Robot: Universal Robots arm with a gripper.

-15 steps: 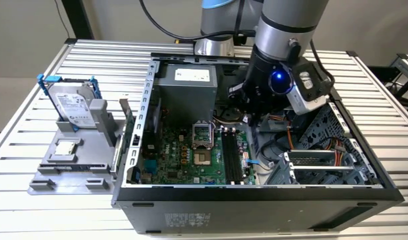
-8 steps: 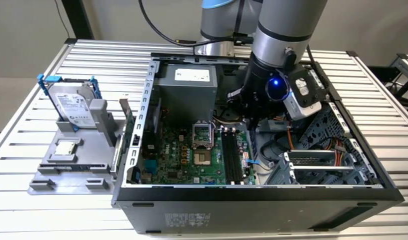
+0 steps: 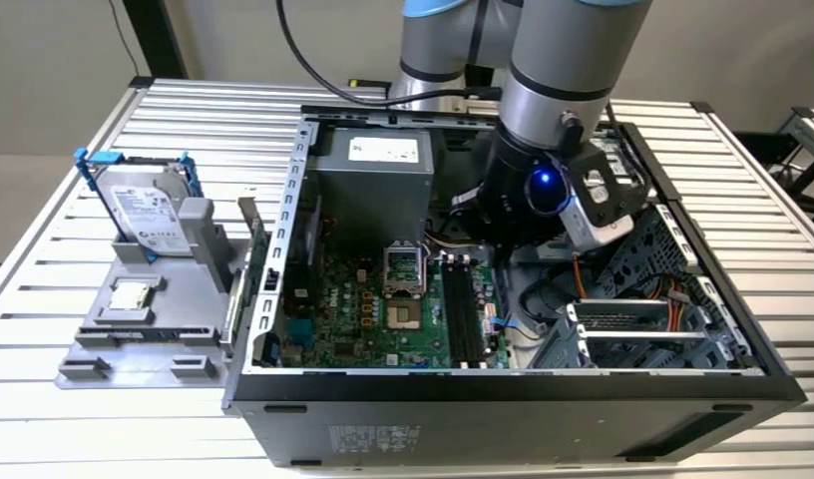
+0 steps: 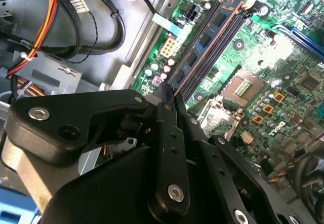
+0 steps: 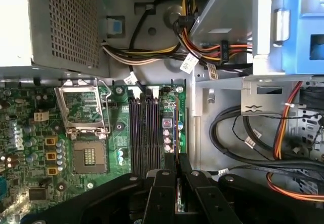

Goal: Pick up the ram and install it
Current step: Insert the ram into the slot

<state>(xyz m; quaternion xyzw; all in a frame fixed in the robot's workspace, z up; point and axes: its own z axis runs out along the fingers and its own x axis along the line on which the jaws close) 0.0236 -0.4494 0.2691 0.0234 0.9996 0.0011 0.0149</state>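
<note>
In the second wrist view the hand (image 4: 169, 95) is pinching its fingers (image 4: 167, 133) nearly together on the end of the ram (image 4: 207, 39), a blue stick lying along the black memory slots (image 4: 215, 44) of the green board (image 4: 273, 77). In the exterior view the arm (image 3: 554, 80) is reaching down into the open computer case (image 3: 514, 384), which is sitting on the slatted tabletop (image 3: 61, 419), with the hard drive (image 3: 148, 215) standing well apart toward that view's left.
</note>
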